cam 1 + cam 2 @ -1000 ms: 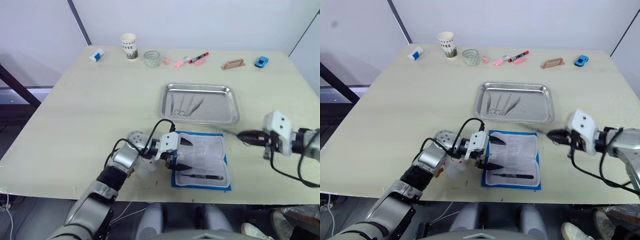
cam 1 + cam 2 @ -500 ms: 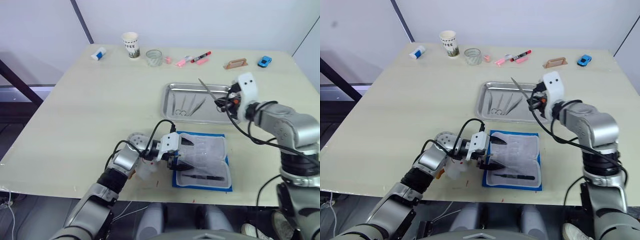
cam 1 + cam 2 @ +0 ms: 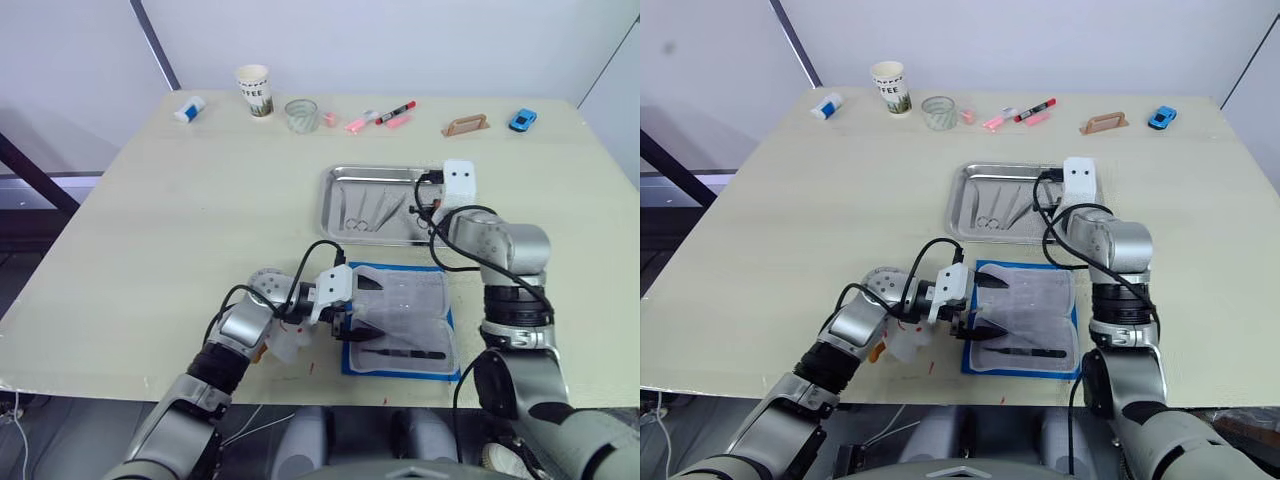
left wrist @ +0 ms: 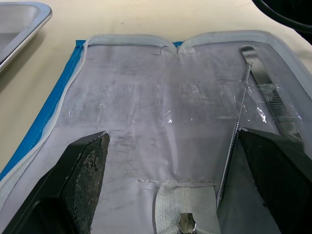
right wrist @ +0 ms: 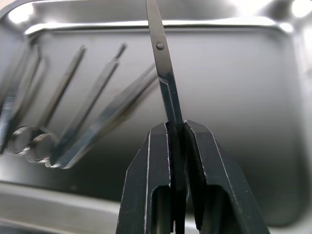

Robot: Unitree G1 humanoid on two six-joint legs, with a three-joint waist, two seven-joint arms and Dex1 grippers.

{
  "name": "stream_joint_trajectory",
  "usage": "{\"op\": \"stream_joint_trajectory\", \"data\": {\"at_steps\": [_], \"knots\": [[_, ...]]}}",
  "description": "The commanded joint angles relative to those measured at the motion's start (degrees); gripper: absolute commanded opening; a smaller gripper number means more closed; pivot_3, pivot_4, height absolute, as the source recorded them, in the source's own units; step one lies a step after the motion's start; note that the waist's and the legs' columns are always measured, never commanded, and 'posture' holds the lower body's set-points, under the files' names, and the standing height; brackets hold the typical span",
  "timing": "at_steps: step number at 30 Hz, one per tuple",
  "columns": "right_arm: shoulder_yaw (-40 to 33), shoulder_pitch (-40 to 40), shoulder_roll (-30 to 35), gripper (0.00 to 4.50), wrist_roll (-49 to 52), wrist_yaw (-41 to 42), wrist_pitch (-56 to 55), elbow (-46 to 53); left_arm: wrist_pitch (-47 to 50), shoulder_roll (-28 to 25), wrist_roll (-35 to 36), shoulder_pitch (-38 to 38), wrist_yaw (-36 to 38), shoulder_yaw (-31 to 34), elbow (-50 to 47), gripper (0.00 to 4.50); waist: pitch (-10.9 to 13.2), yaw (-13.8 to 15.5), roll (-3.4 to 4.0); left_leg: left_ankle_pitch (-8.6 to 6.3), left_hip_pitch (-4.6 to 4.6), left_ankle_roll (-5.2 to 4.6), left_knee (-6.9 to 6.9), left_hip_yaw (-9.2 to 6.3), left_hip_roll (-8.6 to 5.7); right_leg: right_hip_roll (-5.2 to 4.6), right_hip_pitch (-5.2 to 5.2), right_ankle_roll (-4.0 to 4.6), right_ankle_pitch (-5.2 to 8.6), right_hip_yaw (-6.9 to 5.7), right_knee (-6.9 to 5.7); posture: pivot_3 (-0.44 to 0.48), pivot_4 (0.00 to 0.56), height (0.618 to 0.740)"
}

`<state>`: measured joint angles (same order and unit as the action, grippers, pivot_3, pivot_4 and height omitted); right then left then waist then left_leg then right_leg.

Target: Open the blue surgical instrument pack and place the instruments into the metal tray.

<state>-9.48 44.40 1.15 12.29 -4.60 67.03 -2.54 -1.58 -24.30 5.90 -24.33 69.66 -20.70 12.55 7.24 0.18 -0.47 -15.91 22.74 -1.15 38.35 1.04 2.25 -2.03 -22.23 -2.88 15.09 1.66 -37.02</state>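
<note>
The blue surgical instrument pack (image 3: 402,322) lies open near the table's front edge, its whitish clear-pocket lining (image 4: 161,112) facing up. A dark instrument (image 3: 405,352) and a thin probe (image 4: 236,126) still sit in its pockets. My left gripper (image 3: 358,310) rests open over the pack's left side, fingers spread and holding nothing. The metal tray (image 3: 328,200) lies just behind the pack with several slim instruments (image 3: 370,210) in its left half. My right gripper (image 5: 176,127) hovers low over the tray's right half, shut on a slim dark scissor-like instrument (image 5: 163,73).
Along the far edge stand a paper cup (image 3: 253,90), a small glass (image 3: 301,115), pink and red markers (image 3: 385,117), a tan handle-shaped piece (image 3: 466,127), a blue toy car (image 3: 521,121) and a small white-and-blue bottle (image 3: 187,109). The table's left half has a plain cream surface.
My right arm swung from right of the pack up and over to the tray, carrying the instrument, and now holds it low inside. The left gripper stayed on the pack.
</note>
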Motion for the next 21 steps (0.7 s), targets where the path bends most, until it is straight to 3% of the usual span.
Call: {"op": "stream_joint_trajectory", "data": {"at_steps": [1,21], "knots": [[-0.9,1.5,-1.2,0.04,-0.9,-2.4,-1.2,1.7,0.8,-0.3,-1.7,1.5,-0.9,-1.2,0.9,4.5,0.0,0.0,0.0,0.0,0.0,0.0,0.0,0.0,0.0,0.0,0.0,0.0,0.0,0.0,0.0,0.0,0.15,0.74],[-3.0,3.8,-4.7,0.04,-2.5,-5.8,-9.6,-9.9,0.9,0.2,-1.7,1.5,-1.2,-1.3,1.5,4.5,0.0,-0.7,0.02,0.0,0.0,0.0,-0.02,-0.02,0.0,-0.01,0.0,0.0,0.0,-0.01,0.02,0.0,0.15,0.74]]}}
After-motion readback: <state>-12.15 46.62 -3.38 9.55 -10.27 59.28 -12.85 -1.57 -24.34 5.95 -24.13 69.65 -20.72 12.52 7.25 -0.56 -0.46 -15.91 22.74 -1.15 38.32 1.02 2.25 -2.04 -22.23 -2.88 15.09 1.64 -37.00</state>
